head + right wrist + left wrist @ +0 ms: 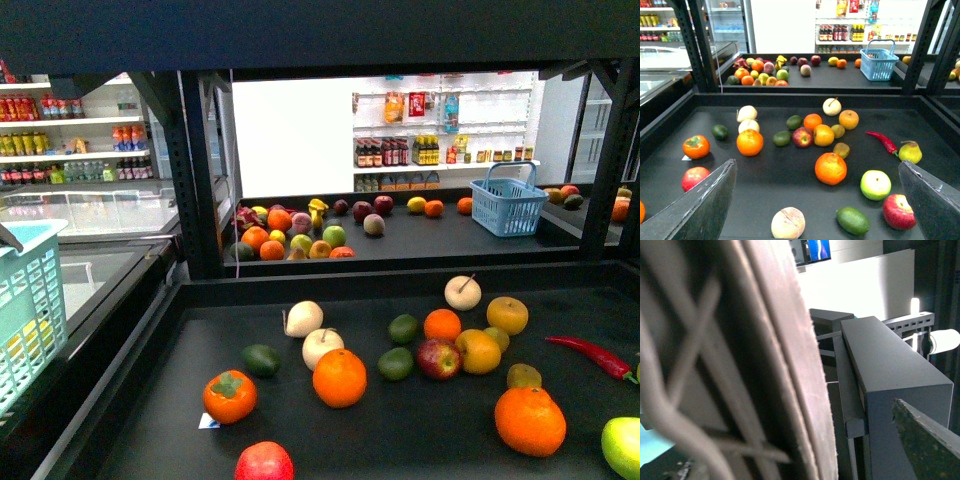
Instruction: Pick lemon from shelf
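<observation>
Fruit is being displayed across two black trays of the shelf (420, 435), one near and one farther back. The lemon (416, 204) is being shown on the far tray, right of the middle, just beside a small orange (433, 208) and left of a blue basket (508, 200). In the right wrist view the same lemon (833, 61) is being seen well beyond the gripper, at the far side of the scene.

The right gripper (817, 164) is being held above the near tray with its jaws spread wide and nothing between them; a large orange (830, 168) and a green apple (875, 184) are lying on the tray below the gap. A red chilli (592, 352) is lying at the near tray's right edge.

The left gripper (920, 437) is being crowded by a blurred lattice wall that is filling most of the left wrist view; only one dark finger (927, 445) is being shown, so how far its jaws are parted cannot be told. In the front view only the dark tip of the left gripper is being shown, and a teal basket (25, 300) is being seen at the left edge.
</observation>
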`<state>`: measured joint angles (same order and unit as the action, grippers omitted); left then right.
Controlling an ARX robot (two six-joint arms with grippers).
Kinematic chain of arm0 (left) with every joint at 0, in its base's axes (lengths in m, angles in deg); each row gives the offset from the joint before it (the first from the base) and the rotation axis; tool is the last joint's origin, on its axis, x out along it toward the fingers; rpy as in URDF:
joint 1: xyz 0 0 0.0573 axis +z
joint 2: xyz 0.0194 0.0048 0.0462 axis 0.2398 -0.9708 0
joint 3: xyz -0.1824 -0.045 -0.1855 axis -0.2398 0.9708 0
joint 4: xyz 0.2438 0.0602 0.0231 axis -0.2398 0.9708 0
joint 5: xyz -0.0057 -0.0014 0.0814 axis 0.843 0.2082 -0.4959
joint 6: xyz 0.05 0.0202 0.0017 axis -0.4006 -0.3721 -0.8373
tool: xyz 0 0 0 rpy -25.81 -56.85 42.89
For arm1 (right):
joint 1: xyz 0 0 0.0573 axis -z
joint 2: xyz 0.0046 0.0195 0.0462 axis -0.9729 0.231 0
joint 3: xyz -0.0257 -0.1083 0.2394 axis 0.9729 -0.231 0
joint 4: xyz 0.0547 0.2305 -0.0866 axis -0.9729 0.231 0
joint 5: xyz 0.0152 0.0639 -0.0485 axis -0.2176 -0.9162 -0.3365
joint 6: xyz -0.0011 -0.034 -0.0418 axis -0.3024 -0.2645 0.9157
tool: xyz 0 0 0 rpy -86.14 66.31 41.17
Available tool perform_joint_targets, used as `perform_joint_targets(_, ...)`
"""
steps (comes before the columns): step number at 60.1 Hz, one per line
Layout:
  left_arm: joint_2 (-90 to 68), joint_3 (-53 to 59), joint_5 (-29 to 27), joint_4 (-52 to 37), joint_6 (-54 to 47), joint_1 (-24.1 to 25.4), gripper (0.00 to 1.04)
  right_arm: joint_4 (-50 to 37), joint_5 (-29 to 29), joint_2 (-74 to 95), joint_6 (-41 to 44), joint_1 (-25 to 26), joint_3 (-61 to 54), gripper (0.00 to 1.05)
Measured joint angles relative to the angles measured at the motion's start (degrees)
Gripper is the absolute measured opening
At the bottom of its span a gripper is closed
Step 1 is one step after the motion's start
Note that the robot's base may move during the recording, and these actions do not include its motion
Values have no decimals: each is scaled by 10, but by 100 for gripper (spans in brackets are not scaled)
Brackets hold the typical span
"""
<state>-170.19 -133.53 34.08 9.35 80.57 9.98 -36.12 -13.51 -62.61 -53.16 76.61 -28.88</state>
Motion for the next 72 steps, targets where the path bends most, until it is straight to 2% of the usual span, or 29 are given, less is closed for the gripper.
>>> perform_joint_targets(12, 40, -4, -24, 139, -50, 0, 97, 0, 0, 0, 0, 0, 0, 97)
perform_joint_targets(26, 61, -10, -38, 247, -95, -1, 97, 0, 0, 0, 0, 0, 0, 97)
perform_joint_targets(55, 94, 3, -37, 287, -134, -4, 97, 0, 0, 0, 0, 0, 0, 97)
perform_joint_targets(72, 129, 10, -57, 359, -160, -9, 97, 0, 0, 0, 0, 0, 0, 97)
